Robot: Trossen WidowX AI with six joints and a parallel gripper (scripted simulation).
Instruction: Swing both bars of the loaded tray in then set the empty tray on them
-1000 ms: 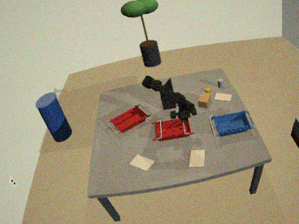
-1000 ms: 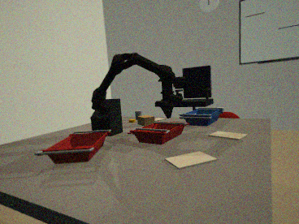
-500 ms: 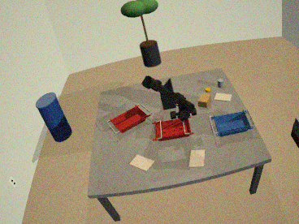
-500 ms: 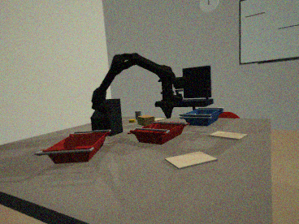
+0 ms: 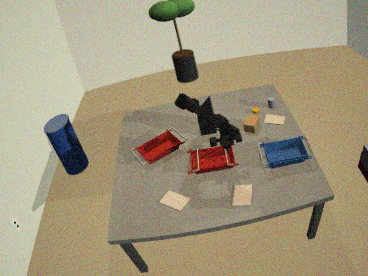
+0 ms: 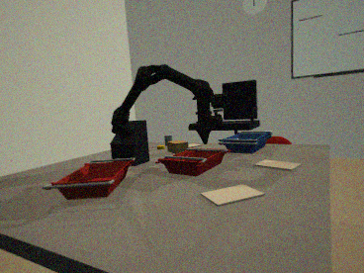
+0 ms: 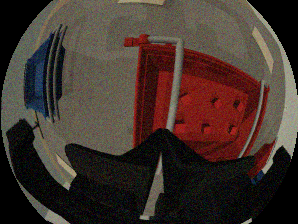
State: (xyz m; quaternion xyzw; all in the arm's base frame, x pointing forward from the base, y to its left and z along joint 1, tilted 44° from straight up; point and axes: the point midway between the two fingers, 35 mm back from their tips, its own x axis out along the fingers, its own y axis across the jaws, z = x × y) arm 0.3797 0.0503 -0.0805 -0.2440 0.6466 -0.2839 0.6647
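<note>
The loaded tray [image 5: 215, 169] [image 6: 182, 166] [image 7: 144, 95] sits mid-tabletop [image 5: 150, 220] [image 6: 163, 232] [image 7: 100, 95]. From overhead I read its long axis as roughly nine to three o'clock, with both bars crossing that axis. The three-o'clock bar [image 7: 176, 85] lies inside the rim in my wrist view, across the load. The nine-o'clock bar [image 5: 198, 160] [image 6: 185, 159] [image 7: 258, 117] also seems to be in, close to its end. I'd call the swinging done, though I want a check on that second bar's seat.

My tool [image 5: 227, 145] [image 6: 205, 142] [image 7: 161, 132] hangs toward one o'clock of the tray's middle, near the three-o'clock end, fingers together on nothing.

The empty tray [image 5: 166, 152] [image 6: 86, 191] [image 7: 265, 159] lies out between nine and ten o'clock of the loaded one, its long axis running about eight to two. So the tool is at the wrong end for it: I judge the next move is to lift, cross over the load and open at that tray, then turn it clockwise onto the bars' line. The blue tray [image 5: 286, 159] [image 6: 244, 145] [image 7: 36, 85], near three o'clock, I leave alone.
</note>
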